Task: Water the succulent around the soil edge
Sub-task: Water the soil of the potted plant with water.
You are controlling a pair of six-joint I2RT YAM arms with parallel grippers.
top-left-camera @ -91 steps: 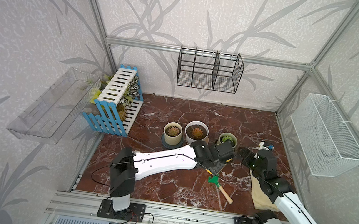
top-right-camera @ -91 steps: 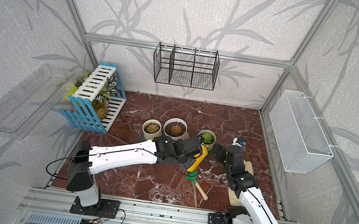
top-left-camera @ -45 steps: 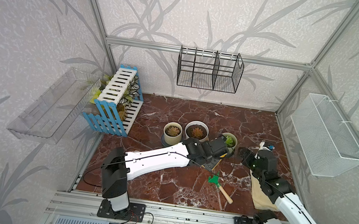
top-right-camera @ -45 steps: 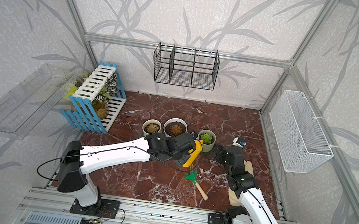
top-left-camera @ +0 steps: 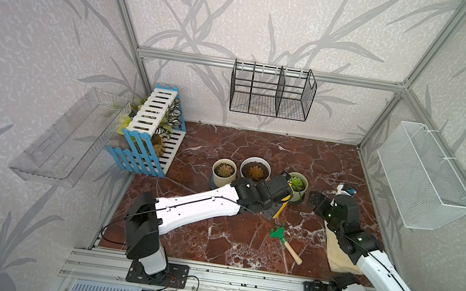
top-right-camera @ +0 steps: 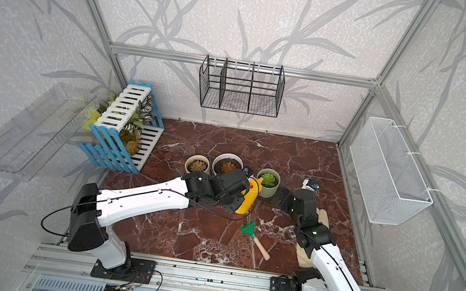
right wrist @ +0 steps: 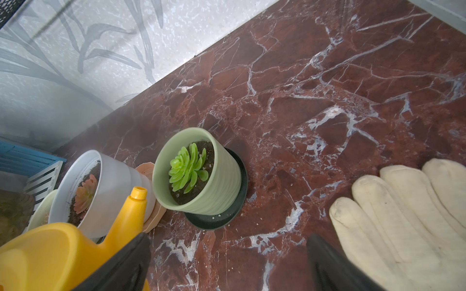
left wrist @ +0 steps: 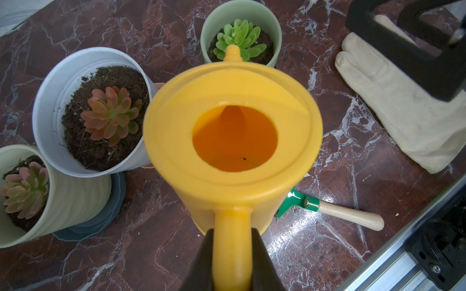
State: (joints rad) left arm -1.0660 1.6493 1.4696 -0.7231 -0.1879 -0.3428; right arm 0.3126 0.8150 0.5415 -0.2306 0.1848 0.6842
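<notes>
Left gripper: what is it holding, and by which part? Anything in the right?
The left gripper is shut on the yellow watering can, clamping its handle. The right gripper is open and holds nothing.

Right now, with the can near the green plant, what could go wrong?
The spout points at the succulent itself, not the soil edge; tipping now may wet the leaves.
That soil ring is narrow; water could run over the rim.
The can, in the left hand, is close to the white pot; a swing might knock it.
</notes>
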